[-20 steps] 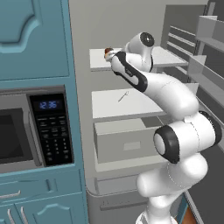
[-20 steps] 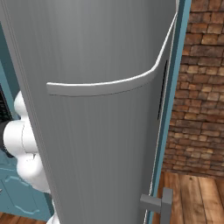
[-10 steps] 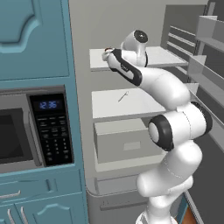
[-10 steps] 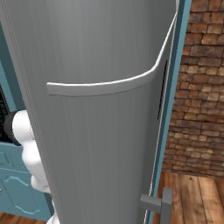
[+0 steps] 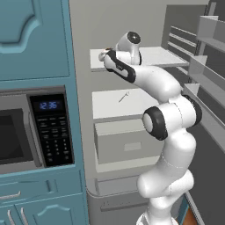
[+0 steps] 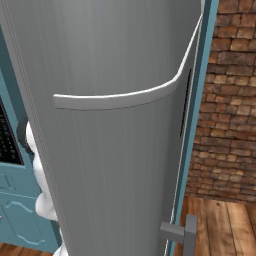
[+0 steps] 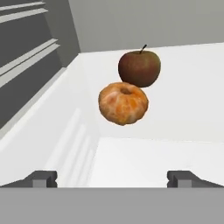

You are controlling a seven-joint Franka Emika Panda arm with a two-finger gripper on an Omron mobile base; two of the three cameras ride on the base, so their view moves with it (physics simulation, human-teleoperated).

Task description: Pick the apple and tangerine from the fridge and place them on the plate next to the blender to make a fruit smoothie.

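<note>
Centre of hand view: tangerine on fridge shelf, apple touching behind. Gripper spread, empty, short of fruit. Step: reaching. Next: advance, straddle tangerine, close.

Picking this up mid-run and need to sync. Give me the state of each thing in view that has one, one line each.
fridge: door open, shelves exposed.
hand: open, empty, aimed at the two fruits.
tangerine: on the fridge shelf, not gripped, nearer the hand.
apple: upright on the same shelf, stem up, right behind the tangerine.
fridge drawer: shut.
microwave: door shut, clock display lit.
</note>
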